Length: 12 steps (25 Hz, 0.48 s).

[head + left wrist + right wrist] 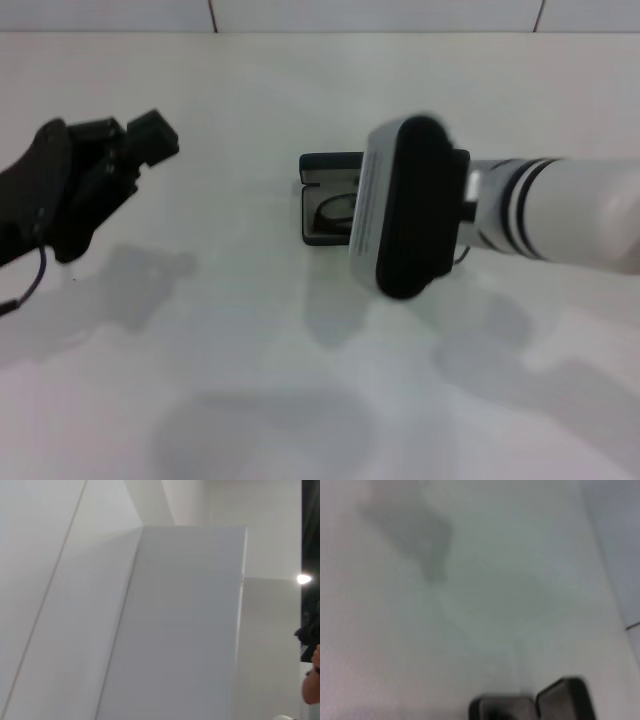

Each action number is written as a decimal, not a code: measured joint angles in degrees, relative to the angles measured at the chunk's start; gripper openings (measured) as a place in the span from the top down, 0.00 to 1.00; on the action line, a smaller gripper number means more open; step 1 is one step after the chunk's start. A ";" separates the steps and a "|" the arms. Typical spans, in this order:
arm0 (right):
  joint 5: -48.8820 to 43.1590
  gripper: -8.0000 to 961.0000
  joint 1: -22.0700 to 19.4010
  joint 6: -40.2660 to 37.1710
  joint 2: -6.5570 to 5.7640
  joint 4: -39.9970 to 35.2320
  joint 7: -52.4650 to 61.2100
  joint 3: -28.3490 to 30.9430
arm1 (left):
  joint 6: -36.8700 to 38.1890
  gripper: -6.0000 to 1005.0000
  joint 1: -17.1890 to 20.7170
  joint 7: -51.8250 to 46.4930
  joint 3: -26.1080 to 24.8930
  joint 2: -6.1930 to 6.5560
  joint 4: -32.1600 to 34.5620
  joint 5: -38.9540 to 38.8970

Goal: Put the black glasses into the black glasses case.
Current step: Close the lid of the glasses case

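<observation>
The black glasses case (318,200) lies open at the middle of the white table, its grey lining showing. A dark curved rim of the black glasses (335,211) lies inside it; the rest is hidden behind my right arm. My right gripper (410,205) hovers over the right part of the case and covers it. The right wrist view shows the case (502,707) and its raised lid (567,697) at the picture's edge, blurred. My left gripper (140,140) is raised at the left, well apart from the case, holding nothing I can see.
The white table (250,330) stretches all round the case, with the arms' shadows on it. A tiled wall edge (300,20) runs along the back. The left wrist view shows white wall panels (175,620), and a person's arm and a light at the right edge.
</observation>
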 joint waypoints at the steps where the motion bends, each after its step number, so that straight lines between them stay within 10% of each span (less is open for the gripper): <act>1: 1.41 0.82 -0.75 -0.06 -0.01 -1.11 -0.01 1.01 | -0.29 0.94 -0.40 -0.34 -0.10 0.16 0.03 -0.04; 12: 41.59 0.82 -13.46 -23.88 -0.05 -15.82 -14.97 27.71 | -11.71 0.94 -9.00 -10.35 -1.80 2.29 1.74 0.63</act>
